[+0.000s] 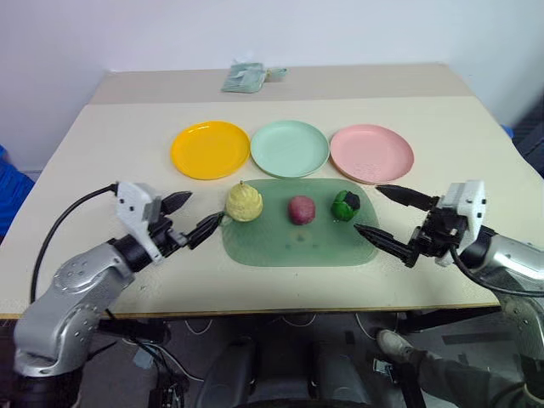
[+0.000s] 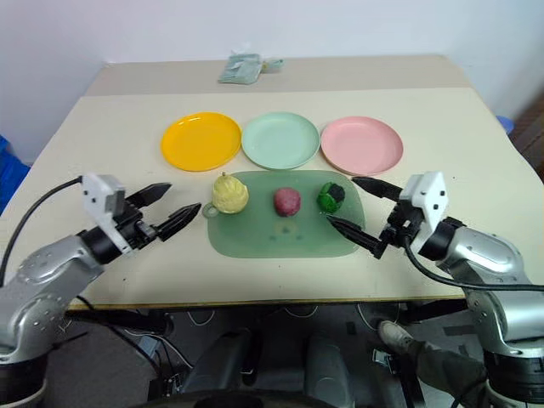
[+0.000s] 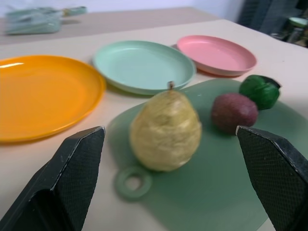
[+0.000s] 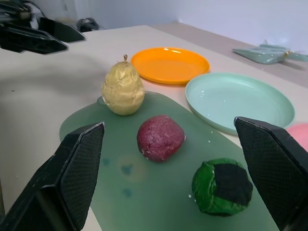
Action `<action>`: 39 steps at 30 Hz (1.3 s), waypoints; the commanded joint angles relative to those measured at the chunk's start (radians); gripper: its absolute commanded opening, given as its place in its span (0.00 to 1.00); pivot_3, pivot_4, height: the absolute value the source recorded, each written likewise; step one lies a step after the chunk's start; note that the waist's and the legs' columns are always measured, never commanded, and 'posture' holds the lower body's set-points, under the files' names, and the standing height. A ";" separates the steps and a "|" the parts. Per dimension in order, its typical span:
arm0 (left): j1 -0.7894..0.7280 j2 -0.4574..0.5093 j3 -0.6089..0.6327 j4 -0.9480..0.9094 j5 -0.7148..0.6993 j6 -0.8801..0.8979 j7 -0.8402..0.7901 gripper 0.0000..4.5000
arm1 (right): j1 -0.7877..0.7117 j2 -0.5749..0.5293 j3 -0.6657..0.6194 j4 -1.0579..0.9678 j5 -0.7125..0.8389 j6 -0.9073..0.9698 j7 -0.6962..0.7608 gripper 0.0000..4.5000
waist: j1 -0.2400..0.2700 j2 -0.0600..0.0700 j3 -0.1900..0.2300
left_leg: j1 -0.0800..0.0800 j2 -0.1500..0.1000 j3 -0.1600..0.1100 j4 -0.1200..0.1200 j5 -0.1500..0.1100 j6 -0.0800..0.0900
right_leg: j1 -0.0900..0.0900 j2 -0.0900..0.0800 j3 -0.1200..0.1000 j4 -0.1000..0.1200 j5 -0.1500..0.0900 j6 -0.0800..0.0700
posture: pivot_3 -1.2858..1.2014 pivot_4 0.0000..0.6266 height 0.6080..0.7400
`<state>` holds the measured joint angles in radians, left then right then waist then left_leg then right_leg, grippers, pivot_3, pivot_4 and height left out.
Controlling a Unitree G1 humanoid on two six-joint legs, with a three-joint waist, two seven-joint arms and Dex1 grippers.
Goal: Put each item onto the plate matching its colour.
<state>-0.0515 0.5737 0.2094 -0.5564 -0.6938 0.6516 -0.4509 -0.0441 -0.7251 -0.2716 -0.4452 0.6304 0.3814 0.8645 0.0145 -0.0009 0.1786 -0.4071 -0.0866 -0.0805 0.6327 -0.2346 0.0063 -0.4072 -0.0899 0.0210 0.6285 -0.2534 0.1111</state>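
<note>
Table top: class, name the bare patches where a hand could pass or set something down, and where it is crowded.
Free: all three plates, yellow, mint, pink; the mat's near half; the table outside the plates. Crowded: the mat's far edge, where pear, red ball and green ball line up, flanked by the open left pincer and right pincer.

You had no readable text, label, brand, number or sign anywhere in these views.
</note>
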 commanded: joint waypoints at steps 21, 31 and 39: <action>-0.313 -0.236 -0.245 0.233 0.251 0.060 0.194 1.00 | -0.039 0.030 0.016 -0.029 -0.007 -0.046 -0.008 0.98 | 0.000 -0.001 0.000 | 0.000 -0.001 0.000 0.001 0.000 0.000 | 0.000 0.002 -0.001 0.002 0.001 0.001 | 0.52 0.24 1.00; -0.344 -0.257 -0.277 0.275 0.326 0.070 0.192 0.62 | -0.010 0.039 0.012 -0.052 -0.010 -0.053 -0.037 1.00 | -0.001 -0.001 0.000 | 0.000 -0.001 -0.001 0.001 0.000 0.000 | 0.000 0.002 -0.001 0.002 0.001 0.001 | 0.52 0.24 1.00; -0.413 -0.301 -0.204 0.338 0.353 0.041 0.252 0.56 | -0.008 0.042 0.018 -0.055 -0.014 -0.064 -0.056 1.00 | 0.002 -0.001 0.000 | 0.000 -0.001 -0.001 0.001 0.000 0.000 | 0.000 0.002 -0.001 0.002 0.001 0.002 | 0.52 0.24 1.00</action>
<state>-0.4135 0.2798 -0.0492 -0.2260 -0.3561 0.7191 -0.2322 -0.0453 -0.6893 -0.2295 -0.4509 0.6107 0.3384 0.8149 0.0166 -0.0019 0.1788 -0.4072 -0.0878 -0.0812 0.6340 -0.2342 0.0058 -0.4074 -0.0880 0.0200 0.6305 -0.2525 0.1127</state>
